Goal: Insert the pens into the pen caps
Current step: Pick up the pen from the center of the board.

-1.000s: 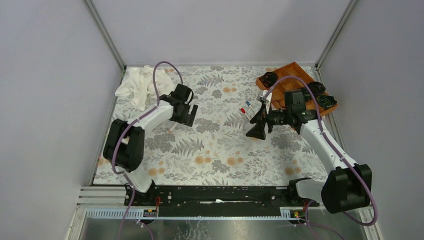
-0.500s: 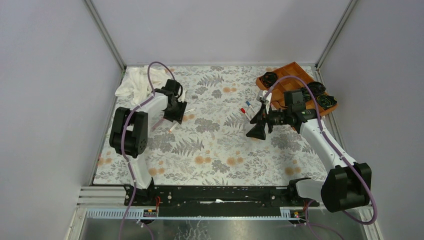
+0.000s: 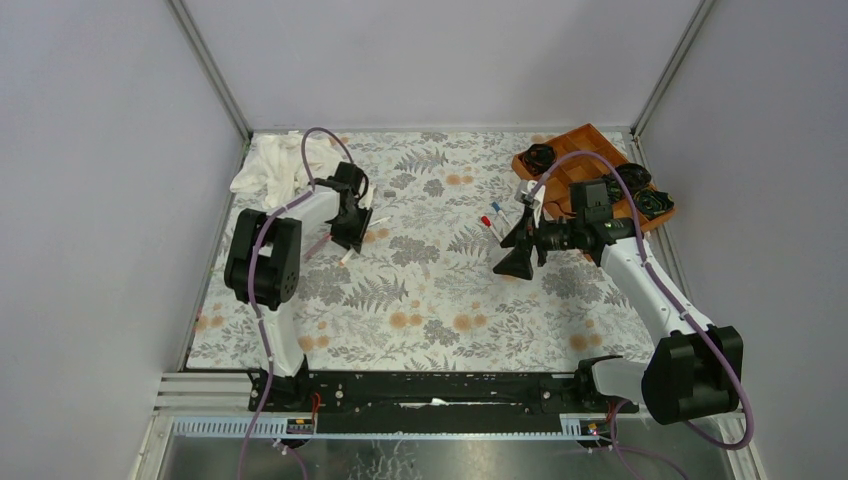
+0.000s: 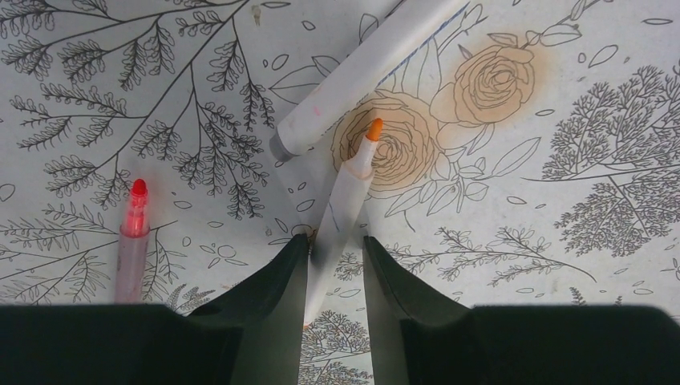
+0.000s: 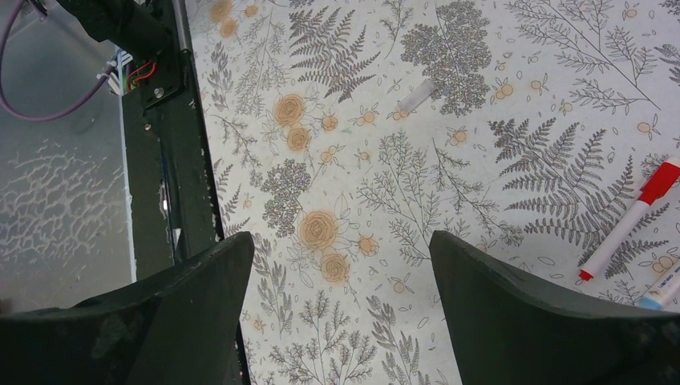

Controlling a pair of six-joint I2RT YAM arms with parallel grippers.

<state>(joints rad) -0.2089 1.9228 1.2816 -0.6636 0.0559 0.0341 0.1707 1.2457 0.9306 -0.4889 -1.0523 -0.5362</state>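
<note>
The left claw is down at the leaf-patterned worktop, its jaws narrow on either side of the orange-tipped pen. The pen's barrel runs back between the fingers and its tip points ahead of the claw. Whether the jaws actually pinch it cannot be told. A red-tipped pen lies to one side of this claw, apart from it. A plain white pen lies just ahead, its end close to the orange tip. The right claw hangs wide and empty above the worktop, with a small pale cap well ahead of it and a red-capped pen off to its side.
</note>
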